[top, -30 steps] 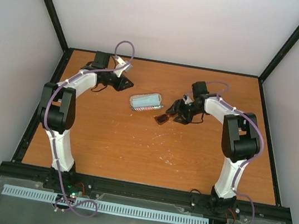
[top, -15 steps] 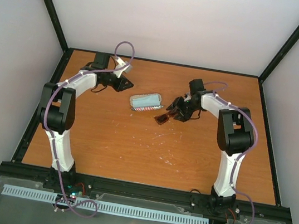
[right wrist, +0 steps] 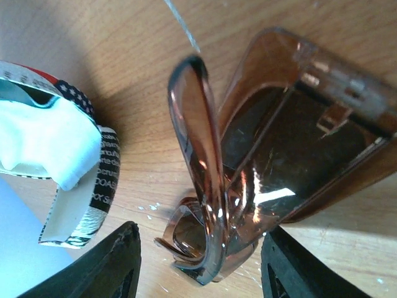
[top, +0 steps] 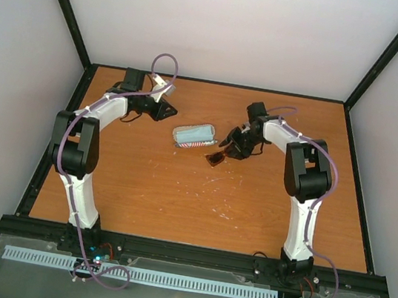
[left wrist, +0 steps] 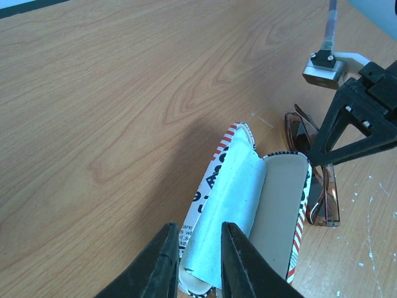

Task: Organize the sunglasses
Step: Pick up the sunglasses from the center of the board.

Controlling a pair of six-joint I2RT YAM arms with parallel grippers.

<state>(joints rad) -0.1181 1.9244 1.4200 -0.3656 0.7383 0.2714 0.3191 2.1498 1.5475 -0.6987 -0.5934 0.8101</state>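
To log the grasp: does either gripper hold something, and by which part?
Nothing is held yet. The right gripper, open, straddles the folded sunglasses; the left gripper is empty.

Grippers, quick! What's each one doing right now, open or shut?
Left gripper: slightly open, holding nothing.
Right gripper: open, one finger on each side of the sunglasses, not clamped on them.

This is looking like a robotics lab test cell. Two white-and-black robot arms, the left arm (top: 83, 147) and the right arm (top: 307, 180), are standing bolted at 6 o'clock on a wooden table (top: 176, 198). Purple cables (top: 169, 60) are looping off them. Plain white panels (top: 232, 26) in a black frame (top: 64, 1) are closing the table in at 9, 12 and 3 o'clock. A slotted cable strip (top: 142, 275) is running along the near rail beside a circuit board (top: 96, 257) glowing green.
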